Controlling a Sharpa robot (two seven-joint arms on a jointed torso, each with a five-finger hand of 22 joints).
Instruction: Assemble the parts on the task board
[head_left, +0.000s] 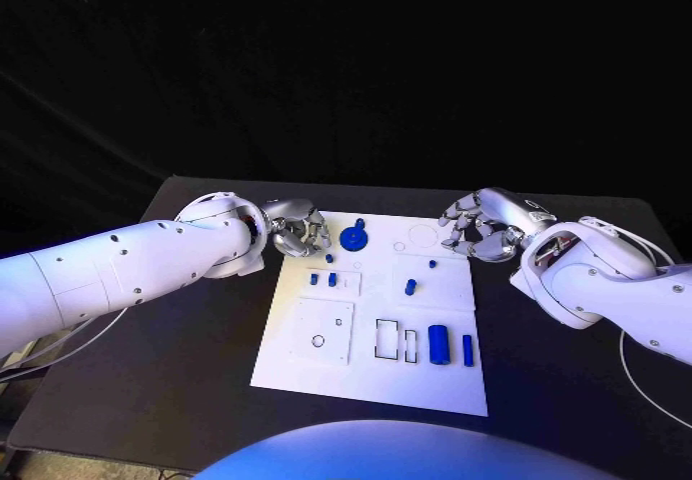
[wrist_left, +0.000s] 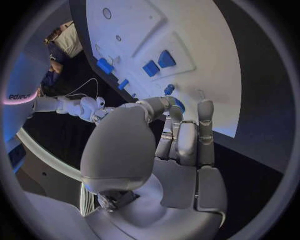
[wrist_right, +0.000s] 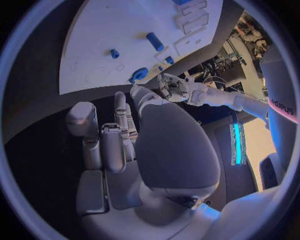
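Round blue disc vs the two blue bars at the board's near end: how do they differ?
The round blue disc lies at the far end of the task board, between the two hands; the two blue bars lie at the near end, away from both. The disc is round and broad; the bars are long and narrow. All are blue.

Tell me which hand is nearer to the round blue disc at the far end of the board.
Left. The left hand sits just beside the round blue disc, over the task board's far left corner. The right hand hovers across the board, farther away.
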